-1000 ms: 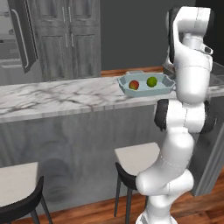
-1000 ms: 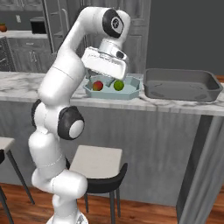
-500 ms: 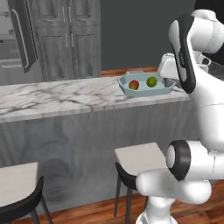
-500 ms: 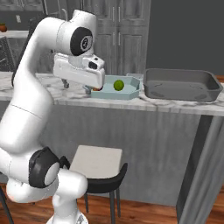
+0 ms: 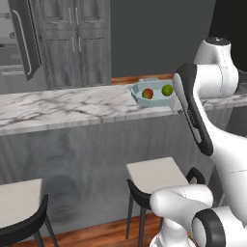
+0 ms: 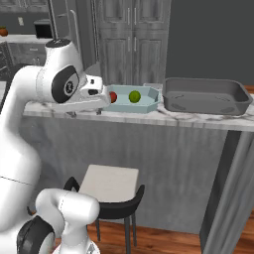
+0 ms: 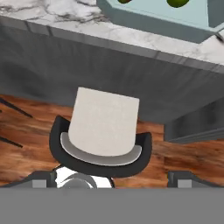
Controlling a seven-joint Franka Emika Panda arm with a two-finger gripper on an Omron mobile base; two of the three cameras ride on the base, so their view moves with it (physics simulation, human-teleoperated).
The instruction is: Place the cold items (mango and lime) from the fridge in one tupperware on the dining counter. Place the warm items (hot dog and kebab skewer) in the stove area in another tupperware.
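The pale blue-green tupperware (image 5: 140, 95) (image 6: 147, 102) (image 7: 148, 19) sits on the marble dining counter (image 5: 58, 106) (image 6: 188, 119). Inside it lie the red mango (image 5: 147, 93) (image 6: 113, 97) and the green lime (image 5: 167, 89) (image 6: 134, 96) (image 7: 177, 3). To its right rests the dark grey rectangular tupperware (image 6: 206, 96), with nothing in it. My gripper (image 6: 85, 113) (image 7: 111, 181) hangs open and empty at the counter's near edge, just left of the pale tray, pointing down over a stool. The hot dog and kebab skewer are out of view.
A stool with a pale seat and a dark rim (image 7: 103, 124) (image 6: 110, 183) (image 5: 157, 176) stands under the counter's overhang below my hand. A second stool (image 5: 17, 202) is further left. The fridge (image 5: 12, 53) and grey cabinets (image 5: 72, 43) stand behind the counter.
The arm has swung back from over the pale tupperware to the counter's near edge and turned the hand downward. The mango and lime stay in the tray.
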